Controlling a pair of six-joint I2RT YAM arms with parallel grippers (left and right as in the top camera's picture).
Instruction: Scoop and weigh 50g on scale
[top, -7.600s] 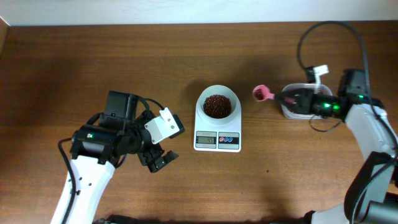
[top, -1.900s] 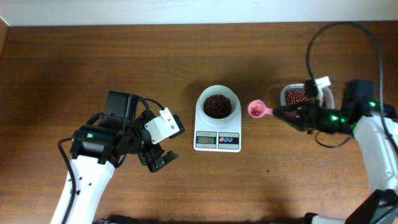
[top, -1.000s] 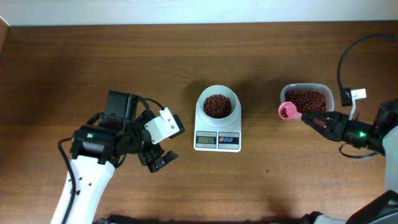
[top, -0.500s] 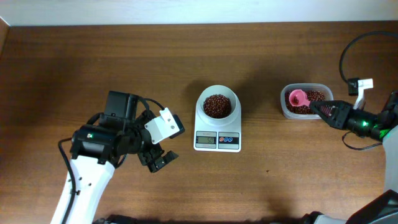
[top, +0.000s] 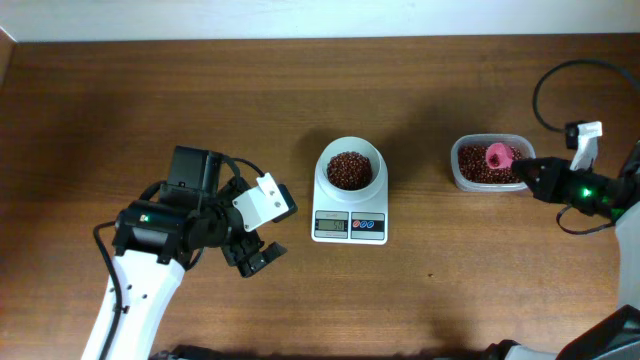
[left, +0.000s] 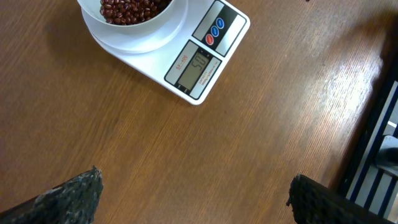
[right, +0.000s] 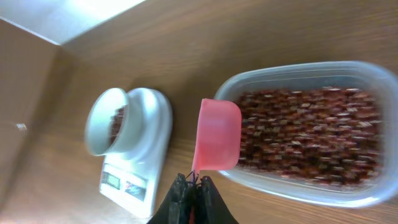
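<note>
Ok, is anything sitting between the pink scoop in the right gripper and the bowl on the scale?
Nothing visible. The right gripper holds the pink scoop over the bean container; between it and the bowl on the scale lies only bare table. The left gripper sits on the scale's far side.

Right gripper (top: 524, 169) w/ pink scoop (top: 497, 155) has swung back right. Approx 2 s ago the scoop hung just beside the bowl (top: 323, 165) on the scale (top: 350, 226), then at the bean container (top: 458, 178) left rim. Now it's over the beans, mid-container.
</note>
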